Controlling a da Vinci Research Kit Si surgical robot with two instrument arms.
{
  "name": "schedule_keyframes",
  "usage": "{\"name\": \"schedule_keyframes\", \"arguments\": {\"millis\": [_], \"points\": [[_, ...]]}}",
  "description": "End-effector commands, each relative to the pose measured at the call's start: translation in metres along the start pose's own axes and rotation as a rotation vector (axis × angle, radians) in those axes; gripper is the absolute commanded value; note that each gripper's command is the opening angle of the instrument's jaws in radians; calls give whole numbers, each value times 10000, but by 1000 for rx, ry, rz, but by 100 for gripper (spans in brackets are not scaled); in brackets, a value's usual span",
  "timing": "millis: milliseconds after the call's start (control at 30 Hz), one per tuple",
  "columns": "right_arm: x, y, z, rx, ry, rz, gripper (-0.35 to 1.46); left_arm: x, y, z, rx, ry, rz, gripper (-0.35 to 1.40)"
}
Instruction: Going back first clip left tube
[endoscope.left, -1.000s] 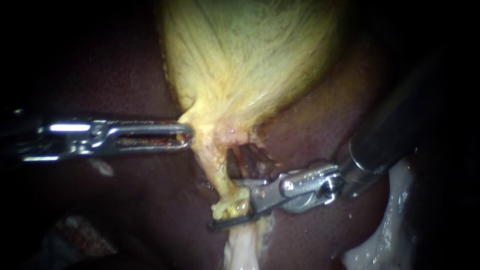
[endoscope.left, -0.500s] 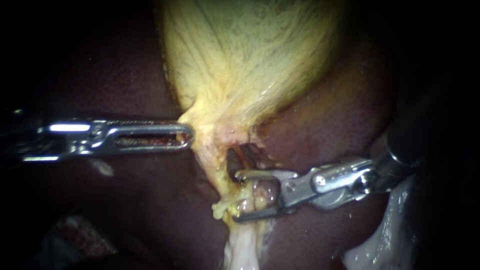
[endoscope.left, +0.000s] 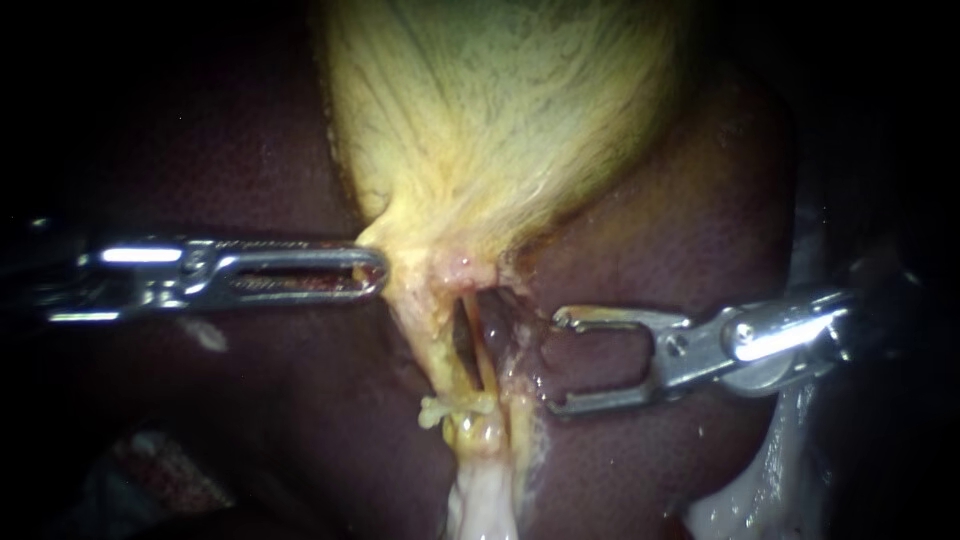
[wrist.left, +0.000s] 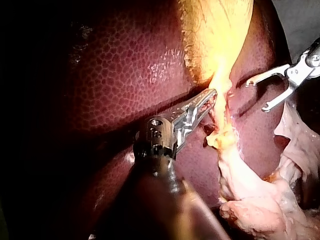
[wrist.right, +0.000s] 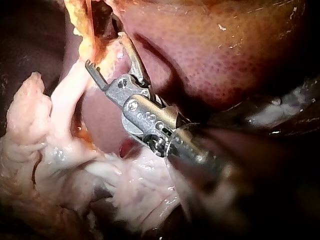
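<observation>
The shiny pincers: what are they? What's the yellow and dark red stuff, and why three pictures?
They are the tips of two thin robot tools. The dark red is a pig's liver; the yellow bag is its gallbladder. One picture comes from a camera close to the tissue; the other two from cameras on each tool's arm. The left instrument has its jaws shut on the gallbladder's narrow end. The right instrument has its jaws open beside a thin tube, holding nothing.
</observation>
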Motion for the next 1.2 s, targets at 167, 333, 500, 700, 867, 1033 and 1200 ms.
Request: {"name": "schedule_keyframes", "arguments": {"millis": [167, 333, 500, 700, 867, 1033, 1200], "points": [[6, -2, -11, 4, 6, -13, 60, 3, 5, 9, -2, -2, 2, -35], [7, -1, -16, 5, 9, -23, 60, 9, 15, 28, -10, -8, 6, -35], [6, -1, -18, 6, 9, -24, 60, 19, 22, 52, -8, 14, 14, -35], [5, -2, -21, 8, 9, -24, 60, 28, 16, 77, 3, 35, 20, -35], [6, -3, -22, 8, 9, -30, 60, 32, 15, 85, 6, 42, 23, -35], [6, -3, -22, 8, 9, -30, 60, 32, 16, 85, 7, 43, 24, -35], [6, -3, -22, 8, 12, -36, 60, 33, 17, 84, 8, 43, 24, -35]]}}
